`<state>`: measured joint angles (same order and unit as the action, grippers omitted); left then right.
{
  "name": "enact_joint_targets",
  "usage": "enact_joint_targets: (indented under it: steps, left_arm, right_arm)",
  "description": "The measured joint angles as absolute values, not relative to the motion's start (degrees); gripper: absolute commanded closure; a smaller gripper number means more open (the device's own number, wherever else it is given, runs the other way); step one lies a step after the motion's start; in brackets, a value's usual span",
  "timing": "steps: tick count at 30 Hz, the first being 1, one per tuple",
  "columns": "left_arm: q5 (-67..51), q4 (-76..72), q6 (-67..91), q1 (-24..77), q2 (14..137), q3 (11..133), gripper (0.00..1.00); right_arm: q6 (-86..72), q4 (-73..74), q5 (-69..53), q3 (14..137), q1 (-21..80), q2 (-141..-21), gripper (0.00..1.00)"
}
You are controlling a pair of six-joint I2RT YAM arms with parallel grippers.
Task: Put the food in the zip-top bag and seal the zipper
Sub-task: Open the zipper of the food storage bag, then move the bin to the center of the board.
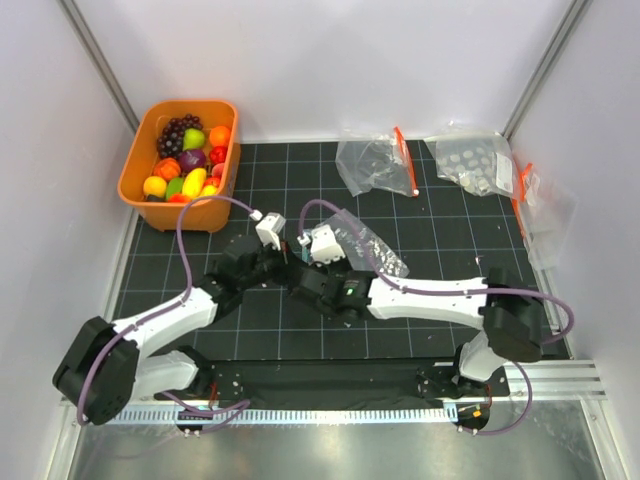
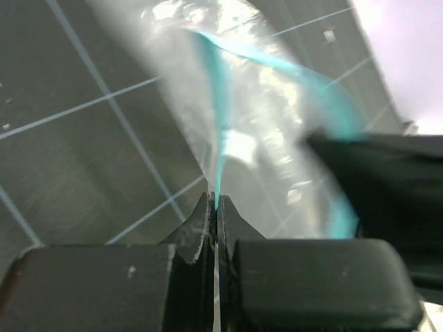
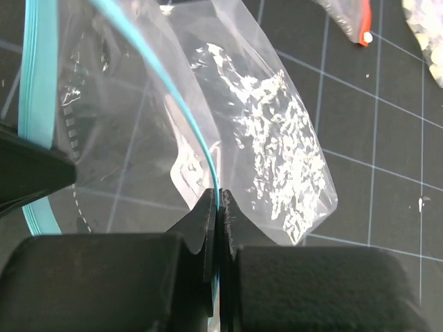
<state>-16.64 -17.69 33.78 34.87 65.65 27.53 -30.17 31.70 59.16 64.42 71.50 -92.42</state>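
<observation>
The clear zip-top bag (image 1: 368, 245) lies mid-mat with its teal zipper mouth held between both grippers. My left gripper (image 1: 288, 262) is shut on the teal zipper strip (image 2: 220, 131); the bag (image 2: 263, 138) spreads ahead of it. My right gripper (image 1: 312, 268) is shut on the other side of the zipper (image 3: 197, 145), with the bag (image 3: 270, 138) beyond it. The mouth looks spread open between them. The food (image 1: 190, 160), toy fruits and dark grapes, sits in the orange basket (image 1: 135, 185) at the far left. I see no food in the bag.
Two other clear bags with orange-red strips lie at the back: one (image 1: 375, 165) at centre, one (image 1: 478, 162) to the right, also seen in the right wrist view (image 3: 356, 21). Another bag (image 1: 540, 205) rests by the right wall. White walls enclose the black grid mat.
</observation>
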Motion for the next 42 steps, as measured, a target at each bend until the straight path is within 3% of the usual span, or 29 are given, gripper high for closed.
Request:
enact_joint_targets:
  steps: [10, 13, 16, 17, 23, 28, 34, 42]
  left_arm:
    - [-13.96, -10.85, 32.03, 34.87, 74.67, 32.88, 0.99]
    - [-12.32, -9.3, 31.35, 34.87, 74.63, 33.04, 0.88]
    - [-8.93, -7.6, 30.57, 35.07, 73.89, 33.71, 0.65]
    - [-7.86, -6.98, 30.39, 35.07, 73.41, 33.74, 0.48]
    - [-1.85, -2.83, 29.61, 35.07, 68.6, 33.74, 0.08]
    - [2.11, 2.68, 31.57, 35.07, 62.46, 35.51, 0.0]
    - [14.04, 14.74, 36.73, 33.41, 58.98, 46.04, 0.0]
    - [19.07, 26.94, 38.76, 14.28, 72.29, 67.33, 0.0]
  right_arm:
    - [-26.3, 36.16, 58.11, 69.63, 64.36, -84.36, 0.99]
    - [-25.54, 38.79, 57.8, 72.2, 62.65, -84.73, 0.99]
    - [-25.45, 41.58, 57.3, 74.61, 62.35, -85.97, 0.99]
    - [-25.47, 42.3, 57.14, 75.16, 62.35, -86.3, 0.99]
    - [-25.61, 45.3, 54.11, 77.3, 62.39, -88.38, 0.99]
    - [-25.5, 45.78, 51.09, 79.46, 60.53, -91.88, 0.99]
    - [-25.34, 45.01, 46.7, 79.05, 55.07, -92.71, 0.99]
    - [-25.36, 44.91, 43.31, 76.77, 54.74, -90.28, 0.99]
